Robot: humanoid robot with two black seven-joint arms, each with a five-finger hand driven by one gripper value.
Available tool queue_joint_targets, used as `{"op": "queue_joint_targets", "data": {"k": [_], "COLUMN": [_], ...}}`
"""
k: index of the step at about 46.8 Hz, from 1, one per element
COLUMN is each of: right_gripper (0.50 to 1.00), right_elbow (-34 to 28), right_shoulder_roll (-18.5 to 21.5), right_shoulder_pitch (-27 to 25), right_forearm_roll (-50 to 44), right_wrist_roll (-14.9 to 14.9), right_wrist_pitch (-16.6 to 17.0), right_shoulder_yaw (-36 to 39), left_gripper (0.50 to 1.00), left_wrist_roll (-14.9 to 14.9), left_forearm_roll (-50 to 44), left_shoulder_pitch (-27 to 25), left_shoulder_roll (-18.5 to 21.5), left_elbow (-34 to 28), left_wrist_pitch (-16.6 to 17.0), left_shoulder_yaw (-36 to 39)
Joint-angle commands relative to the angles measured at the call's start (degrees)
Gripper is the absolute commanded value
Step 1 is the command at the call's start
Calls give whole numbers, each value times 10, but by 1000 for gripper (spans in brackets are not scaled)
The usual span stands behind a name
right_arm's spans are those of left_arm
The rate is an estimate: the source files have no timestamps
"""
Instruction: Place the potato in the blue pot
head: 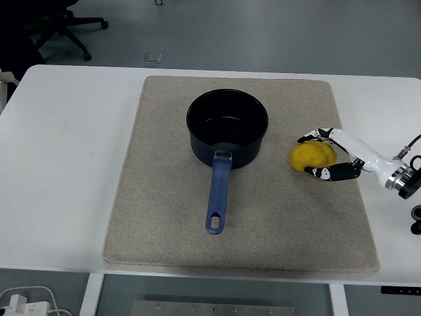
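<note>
The yellow potato (314,158) is on the beige mat (164,217), just right of the blue pot (227,128). My right hand (308,157) reaches in from the right edge and is shut on the potato, with fingers (320,134) over its far side and the thumb (332,173) against its near side. The pot stands upright in the middle of the mat, dark and empty inside. Its blue handle (218,197) points toward the near edge. The left arm is out of view.
The mat covers the middle of the white table (66,164). An office chair base (66,26) stands on the floor beyond the far left corner. A white cable plug (20,304) lies below the near left edge.
</note>
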Motion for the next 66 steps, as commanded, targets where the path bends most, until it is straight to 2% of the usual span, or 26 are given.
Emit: {"op": "queue_joint_targets", "data": {"k": [1,12,20,27,42,52,66], "right_gripper": [500,500,500,500,500,500,500], "right_elbow": [1,7,9,9,19,19,10], "right_shoulder_roll": [-1,-5,-7,-6,5,45,126], "right_shoulder_pitch": [3,13,40,83,152,174,184], "right_forearm_roll": [15,39,59,107,110,109,107], "right_wrist_roll": [-1,-1,-7,-9,-24,-28,-37], "right_wrist_pitch": [4,7,23,43,48,48,42], "right_shoulder_yaw": [1,2,7,7,-1,-3,-22], "left_gripper": [996,996,996,996,996,996,996], "left_wrist_roll": [0,0,0,0,0,0,-1], "left_forearm_roll": [0,0,0,0,0,0,0], "left_shoulder_pitch": [-1,-1,0,-1,-1,-1,-1], "left_shoulder_roll": [0,0,0,0,0,0,0], "left_elbow": [0,0,-1,-1,-6,-6,-6], "left_wrist_pitch": [0,0,-1,-1,-1,-1,-1], "left_shoulder_yaw": [1,1,1,1,1,1,1]}}
